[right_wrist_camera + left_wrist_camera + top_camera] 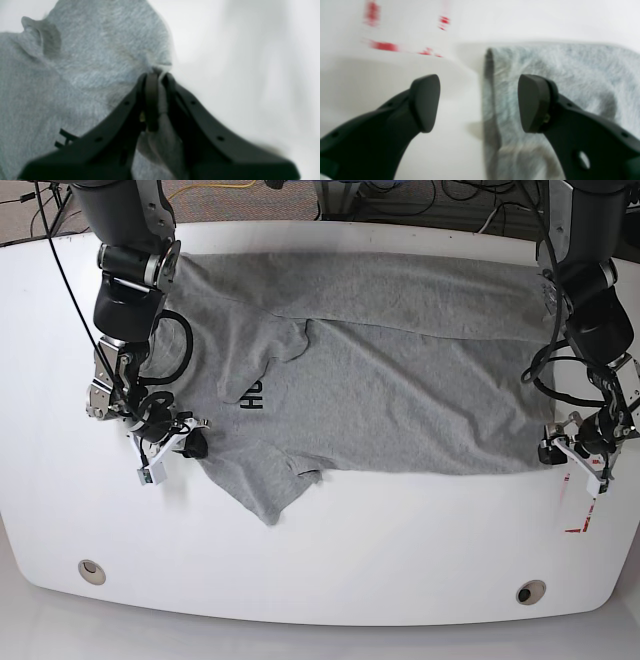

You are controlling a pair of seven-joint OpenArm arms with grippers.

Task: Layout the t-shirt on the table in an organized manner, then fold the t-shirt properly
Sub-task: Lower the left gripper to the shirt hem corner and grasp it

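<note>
The heather-grey t-shirt (400, 370) lies spread across the white table (400, 560), with dark lettering (253, 393) near the collar on the left and a sleeve (270, 495) pointing to the front. My right gripper (196, 446) is shut on the shirt's edge by the collar. The right wrist view shows grey cloth (87, 75) pinched between the closed fingers (157, 76). My left gripper (556, 448) is at the shirt's front right corner. In the left wrist view it (478, 102) is open, with the shirt's edge (492, 100) between the fingers, low over the table.
Red tape marks (578, 515) lie just in front of my left gripper and show blurred in the left wrist view (385, 46). Two round grommets (91, 571) (530, 591) sit near the front edge. Cables and chair bases lie beyond the far edge.
</note>
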